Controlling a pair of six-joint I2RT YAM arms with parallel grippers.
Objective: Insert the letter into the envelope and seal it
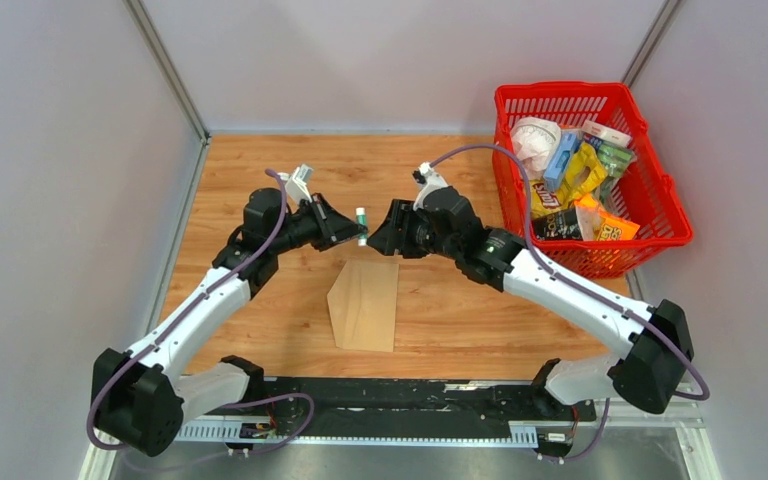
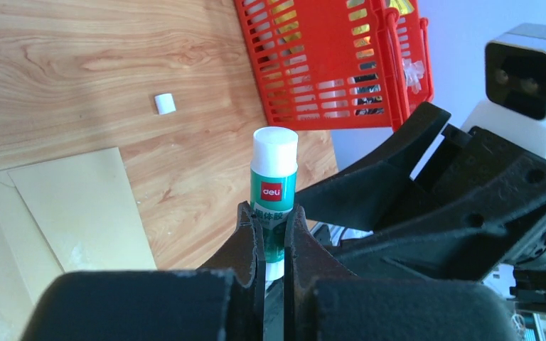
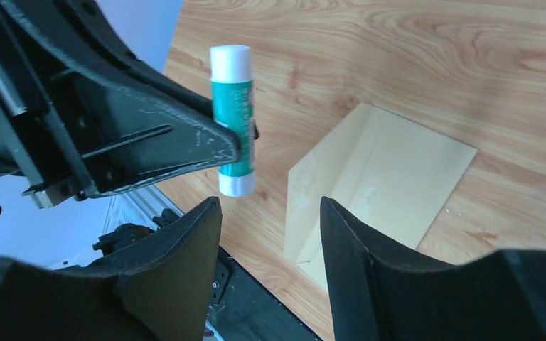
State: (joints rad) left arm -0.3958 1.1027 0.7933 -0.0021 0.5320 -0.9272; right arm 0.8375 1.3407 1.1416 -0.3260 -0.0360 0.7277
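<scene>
The tan envelope [image 1: 368, 305] lies flat on the wooden table, its pointed flap toward the left; it also shows in the left wrist view [image 2: 78, 202] and the right wrist view [image 3: 391, 167]. The letter is not visible in any view. My left gripper [image 1: 358, 230] is shut on a green glue stick [image 2: 275, 186] with a white cap and holds it in the air above the envelope's far end. My right gripper [image 3: 270, 206] is open and empty, facing the glue stick [image 3: 232, 106] from the right, apart from it.
A red basket [image 1: 660, 200] full of packets stands at the back right, and its wall shows in the left wrist view [image 2: 327, 57]. A small white piece [image 2: 164, 103] lies on the wood beyond the envelope. The black rail [image 1: 390, 395] runs along the near edge.
</scene>
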